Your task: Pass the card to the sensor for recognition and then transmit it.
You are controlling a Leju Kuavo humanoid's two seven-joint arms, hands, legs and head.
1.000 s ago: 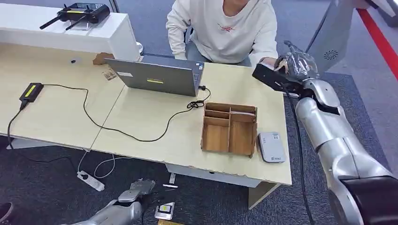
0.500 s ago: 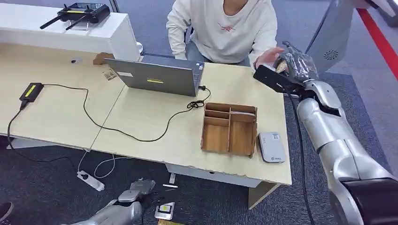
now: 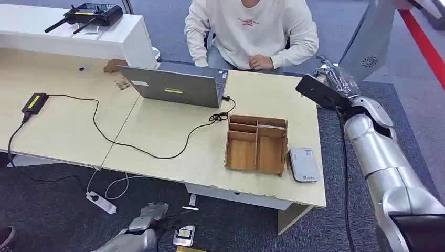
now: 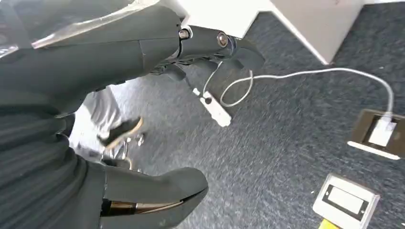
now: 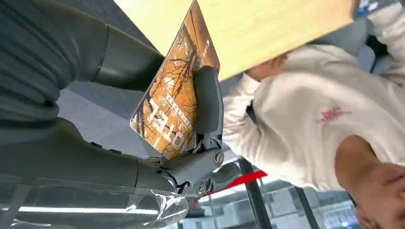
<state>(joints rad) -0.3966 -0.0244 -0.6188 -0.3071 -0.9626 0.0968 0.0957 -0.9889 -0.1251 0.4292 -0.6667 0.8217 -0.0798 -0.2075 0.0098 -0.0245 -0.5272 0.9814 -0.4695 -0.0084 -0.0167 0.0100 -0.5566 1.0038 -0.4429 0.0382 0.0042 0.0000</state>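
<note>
In the right wrist view, an orange card [image 5: 174,102] with printed letters is pinched between the thumb and a finger of my right hand [image 5: 95,157]. From the head view that right hand [image 3: 338,79] is raised just beyond the table's far right corner, near the seated person [image 3: 252,29]. The white card sensor [image 3: 303,164] lies flat on the table [image 3: 157,131] near its front right edge, well in front of the hand. My left hand [image 3: 148,216] hangs low below the table's front edge; its fingers [image 4: 210,43] and thumb are apart, with nothing between them.
A wooden compartment box [image 3: 257,144] stands just left of the sensor. A laptop [image 3: 176,86] with a black cable sits mid-table, and a black device [image 3: 34,101] lies at the left. The person's hand [image 3: 260,62] rests at the far edge. A power strip [image 3: 102,202] lies on the floor.
The person's hand, which was at my right hand, has pulled back to their body. My right hand has barely moved and is still by the table's far right corner, with the card in it.
</note>
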